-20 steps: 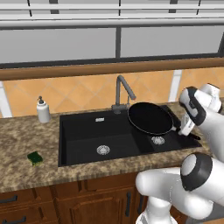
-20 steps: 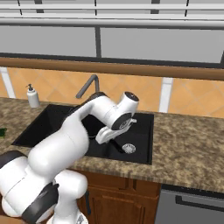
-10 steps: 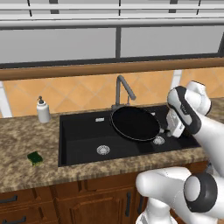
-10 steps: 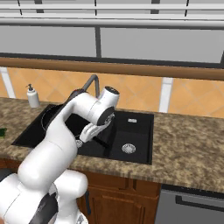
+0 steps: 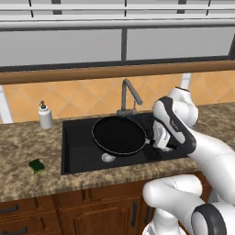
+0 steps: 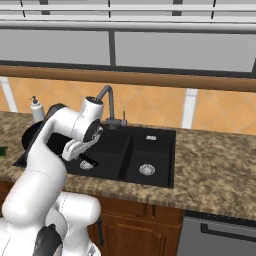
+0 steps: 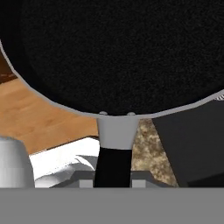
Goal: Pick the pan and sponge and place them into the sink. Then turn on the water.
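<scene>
sink [image 5: 78, 156]: the biggest thing here. It is a black box set into the brown stone counter [image 5: 27, 183]. It has a wide bowl and a narrow bowl, each with a shiny round drain. It is hard and does not move, so things can be put down into it.

faucet [image 5: 128, 94]: a tall grey bent pipe at the back of the sink. No water comes out of it.

pan [image 5: 119, 135]: round, flat and black, with a grey rim. It hangs in the air over the wide bowl, not resting on the bottom. It looks hard and stiff, and likely a bit heavy. The thin handle is the good place to hold it. Held that far out, the round part may tip down, so a slow move looks safest.

gripper [image 5: 158, 143]: it is closed tight on the pan's handle, at the right side of the pan. In the hand view the handle runs straight up from between the two tips to the pan's rim.

soap bottle [image 5: 45, 115]: small and white, on the counter left of the sink.

sponge [image 5: 36, 165]: the smallest thing, green, on the counter left of the sink, well apart from the pan. It looks soft and light. A squeeze across its sides should pick it up.
</scene>
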Controlling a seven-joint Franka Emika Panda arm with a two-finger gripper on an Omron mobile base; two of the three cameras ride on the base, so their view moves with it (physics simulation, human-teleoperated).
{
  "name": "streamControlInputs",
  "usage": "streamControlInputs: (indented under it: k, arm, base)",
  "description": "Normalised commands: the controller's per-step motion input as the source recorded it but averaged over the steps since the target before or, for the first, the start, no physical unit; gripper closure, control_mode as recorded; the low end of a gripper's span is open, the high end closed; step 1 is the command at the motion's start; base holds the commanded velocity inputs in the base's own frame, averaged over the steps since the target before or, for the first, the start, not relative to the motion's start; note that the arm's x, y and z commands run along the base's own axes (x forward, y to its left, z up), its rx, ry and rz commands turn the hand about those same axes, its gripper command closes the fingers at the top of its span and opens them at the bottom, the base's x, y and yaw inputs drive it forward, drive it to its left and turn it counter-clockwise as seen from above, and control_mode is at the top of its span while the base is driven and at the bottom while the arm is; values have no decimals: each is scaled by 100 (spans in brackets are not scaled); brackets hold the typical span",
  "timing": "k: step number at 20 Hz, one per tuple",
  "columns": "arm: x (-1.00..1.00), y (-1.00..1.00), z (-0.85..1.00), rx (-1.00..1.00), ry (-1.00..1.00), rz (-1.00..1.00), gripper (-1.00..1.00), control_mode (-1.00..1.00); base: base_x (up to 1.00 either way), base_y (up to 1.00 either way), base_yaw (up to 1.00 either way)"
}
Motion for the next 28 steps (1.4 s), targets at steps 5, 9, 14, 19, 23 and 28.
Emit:
streamControlInputs:
  k: [5,9,14,19,23,28]
  arm:
    - [0,100,-2,-9,0,-19,100,-100]
    - [3,97,0,-4,0,-21,100,-100]
    - [23,80,-4,0,0,-24,100,-100]
    - [28,33,-4,2,0,-15,100,-100]
    - [2,0,0,0,1,0,100,-100]
    - [29,0,-5,1,1,-6,100,-100]
  base:
    - [0,0,0]
    - [0,0,0]
    - [0,0,0]
    - [0,0,0]
    - [0,0,0]
    - [0,0,0]
